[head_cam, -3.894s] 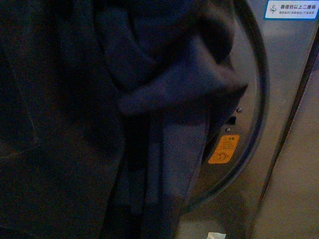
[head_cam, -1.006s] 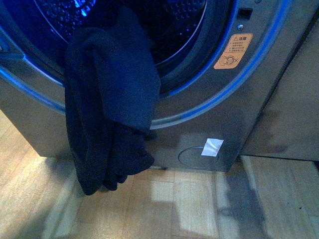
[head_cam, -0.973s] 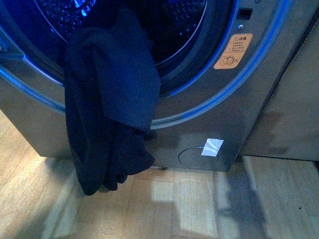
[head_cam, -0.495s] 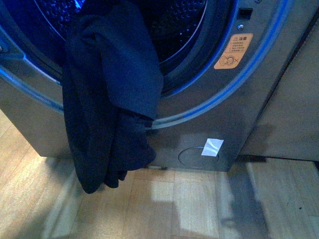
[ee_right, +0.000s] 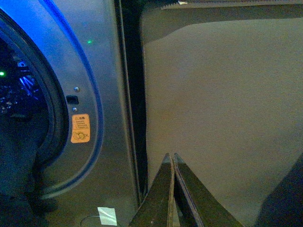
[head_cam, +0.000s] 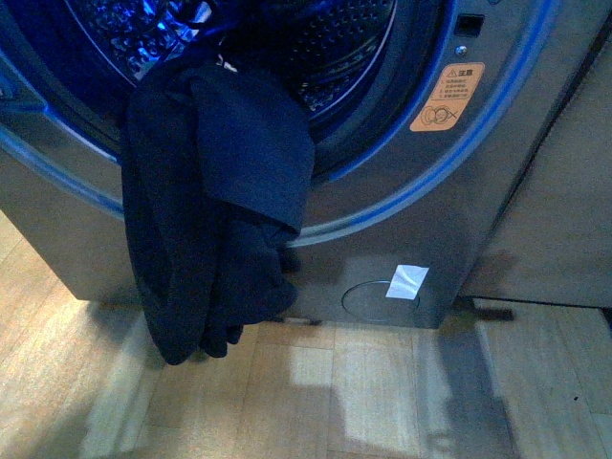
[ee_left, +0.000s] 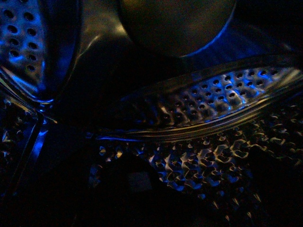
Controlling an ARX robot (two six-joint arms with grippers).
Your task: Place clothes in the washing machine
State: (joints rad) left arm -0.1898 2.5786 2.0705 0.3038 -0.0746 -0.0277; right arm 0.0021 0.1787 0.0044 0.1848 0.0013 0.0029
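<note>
The clothes point(head_cam: 215, 201), a dark navy garment, lie over the lower lip of the washing machine point(head_cam: 459, 191) porthole. Most of the fabric hangs down the grey front almost to the floor. Blue light rings the opening, and the perforated drum point(head_cam: 335, 48) shows above the fabric. The left wrist view looks inside the drum point(ee_left: 213, 99), which is dim; my left gripper point(ee_left: 189, 191) is open there with only dark finger shapes showing and no cloth between them. My right gripper point(ee_right: 171, 157) is shut and empty, outside the machine point(ee_right: 109, 94), to the right of the porthole.
An orange warning sticker point(head_cam: 447, 96) sits right of the porthole. A white tape patch point(head_cam: 408, 281) and a round cover point(head_cam: 375, 301) are low on the front. A beige cabinet panel point(ee_right: 222, 94) stands right of the machine. Wooden floor point(head_cam: 382, 402) lies below.
The garment filled the front view 3.9 s ago. Half a second ago its top reached higher into the opening; now it has sunk lower on the lip and more drum shows.
</note>
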